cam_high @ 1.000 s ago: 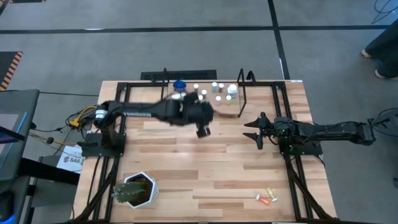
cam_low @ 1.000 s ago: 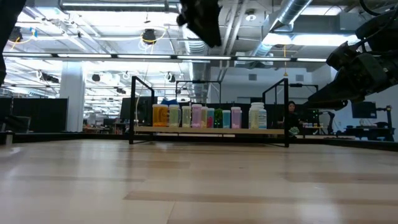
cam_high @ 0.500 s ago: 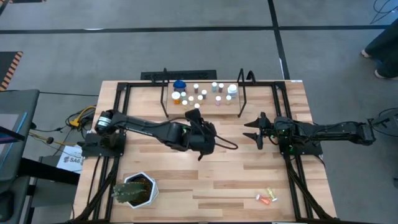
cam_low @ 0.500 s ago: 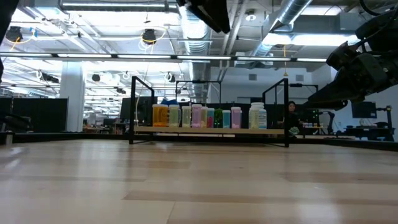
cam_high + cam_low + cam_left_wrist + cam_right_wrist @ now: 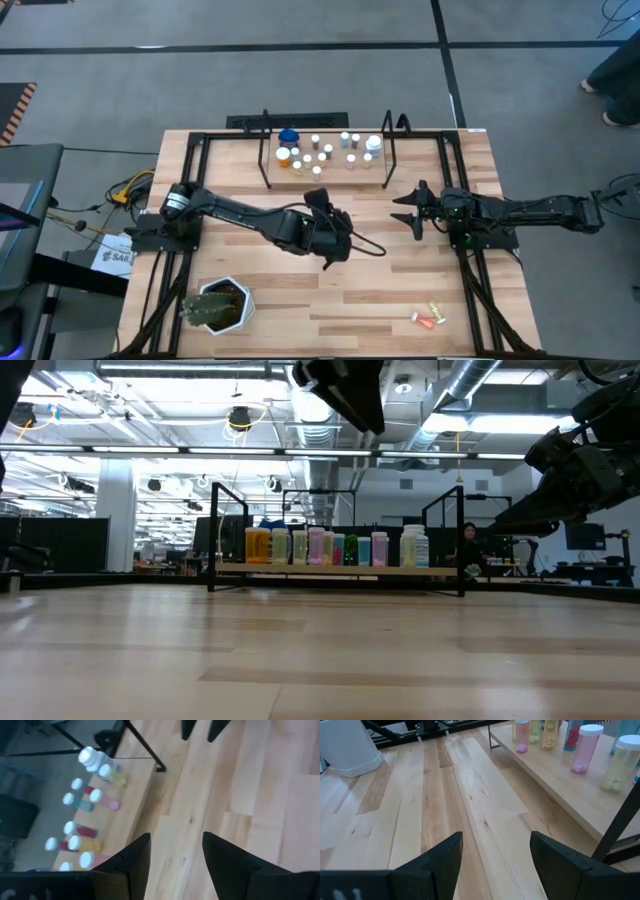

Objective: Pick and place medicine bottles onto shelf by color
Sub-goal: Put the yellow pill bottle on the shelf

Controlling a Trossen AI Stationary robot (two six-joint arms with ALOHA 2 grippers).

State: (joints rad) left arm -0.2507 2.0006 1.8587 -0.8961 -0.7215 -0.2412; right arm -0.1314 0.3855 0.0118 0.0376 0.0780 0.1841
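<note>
- The left tool [image 5: 338, 247] hangs above the middle of the desk [image 5: 300, 300], its two fingers [image 5: 132, 860] spread with nothing between them.
- The shelf [image 5: 325, 172] lies ahead of the left tool, toward the desk's far edge, well apart from it.
- The medicine bottles [image 5: 322, 152] stand upright on the shelf plank, white caps up.
- The right tool [image 5: 412, 211] waits over the desk's right side, just beside the shelf's right end, fingers [image 5: 445, 862] spread and empty.
- A few small bottles [image 5: 430, 318] lie on the desk's near right part, well away from the right tool.
- A potted plant [image 5: 217, 306] sits at the near left corner.
</note>
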